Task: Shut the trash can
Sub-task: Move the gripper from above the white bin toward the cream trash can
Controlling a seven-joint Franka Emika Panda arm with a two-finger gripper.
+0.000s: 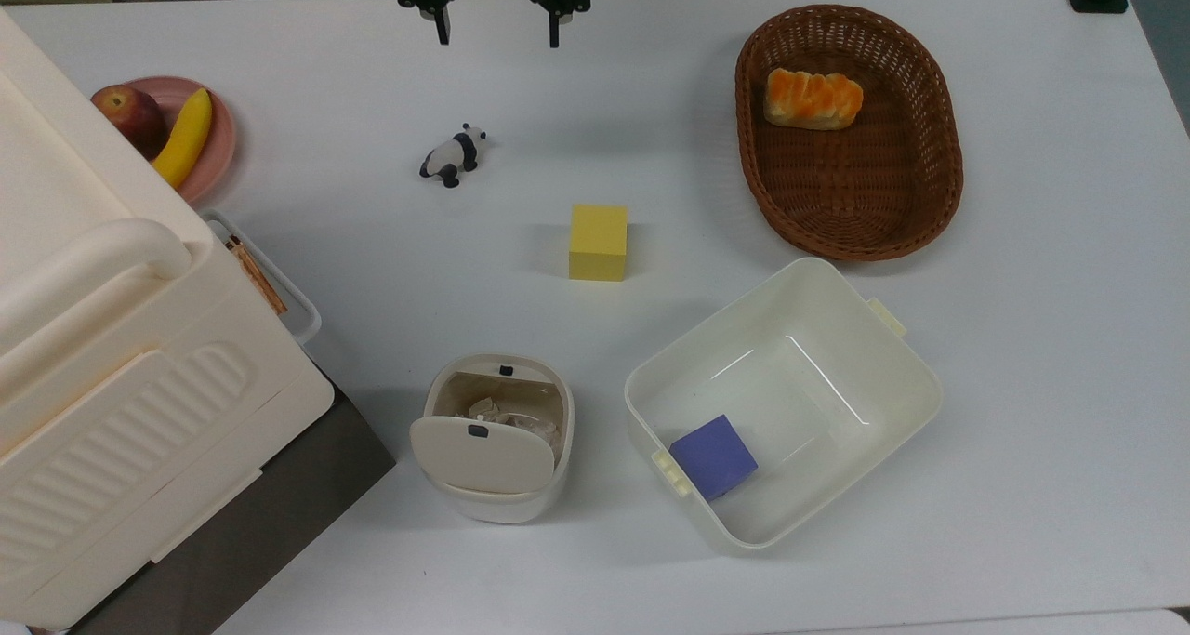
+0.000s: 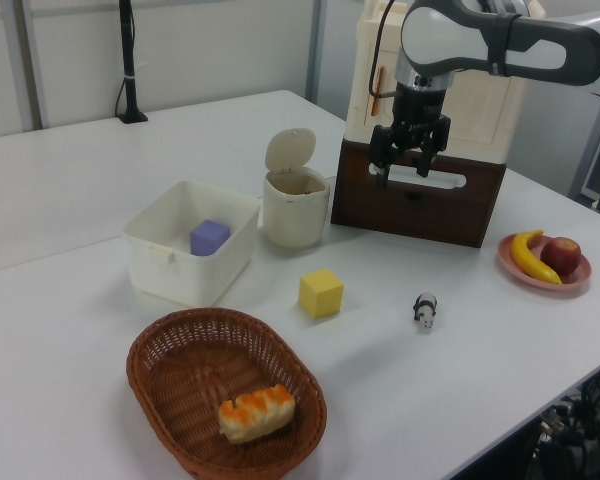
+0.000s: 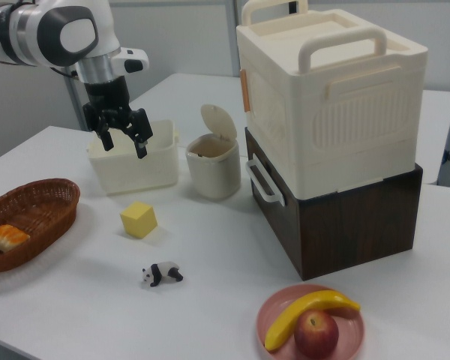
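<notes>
The trash can (image 1: 507,503) is a small cream-white bin near the front of the table in the top view, also seen in the left view (image 2: 296,212) and the right view (image 3: 214,171). Its beige lid (image 1: 465,458) with a black button stands hinged up, so the inside with crumpled scraps shows. My gripper (image 1: 499,35) hangs open in the air at the table's far edge, well away from the bin, with nothing between its fingers. In the left view the gripper (image 2: 405,172) is to the bin's right, and in the right view it (image 3: 124,146) is to the bin's left.
Beside the bin stands a cream tub (image 1: 837,300) holding a purple cube (image 1: 714,456). A yellow cube (image 1: 598,242) and a toy panda (image 1: 453,156) lie mid-table. A wicker basket (image 1: 855,217) holds bread (image 1: 812,99). A big cream box (image 1: 112,337) and a fruit plate (image 1: 218,142) are on the top view's left.
</notes>
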